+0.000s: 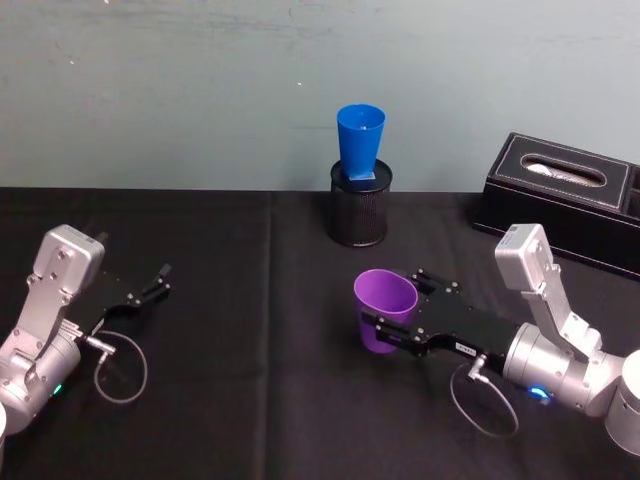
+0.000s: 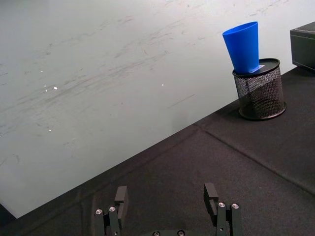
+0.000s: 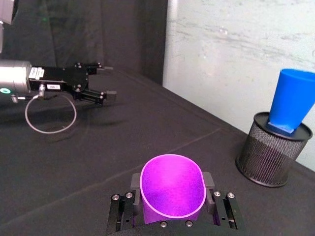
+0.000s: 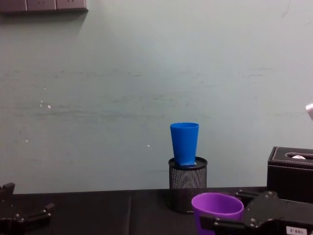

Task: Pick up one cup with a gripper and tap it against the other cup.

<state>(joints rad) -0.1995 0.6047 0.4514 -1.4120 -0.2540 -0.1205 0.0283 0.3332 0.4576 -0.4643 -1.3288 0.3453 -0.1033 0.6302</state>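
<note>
A pale green wall backs a table point(image 1: 250, 400) draped in black cloth, where a two-armed robot was set to knock two plastic tumblers together. The right gripper point(image 1: 395, 308), reaching in from the table's right side toward its middle, has its flat black jaws clamped on the sides of the purple cup point(image 3: 172, 189), which stands upright with its mouth up. Whether the cup's base has left the cloth cannot be told. Beyond it, toward the far edge of the table and a little to the robot's left, the blue cup point(image 1: 360, 140) also stands mouth up, its narrow base seated in the top of a black wire-mesh pen holder point(image 1: 360, 210), so its wall sits higher than the purple cup's rim. The two cups are well apart, with bare cloth between them. Both long axes are vertical, so a tap would likely have been wall against wall. By this reading the grip is made and the carry is over: the right arm, much the nearer of the two, is setting the purple cup down and is about to let it go. A hard knock could have tipped the perched blue cup. A black box point(image 1: 565, 195) sits at the far right corner. The left gripper point(image 1: 150, 285) lies idle near the left edge, jaws apart and holding nothing.
</note>
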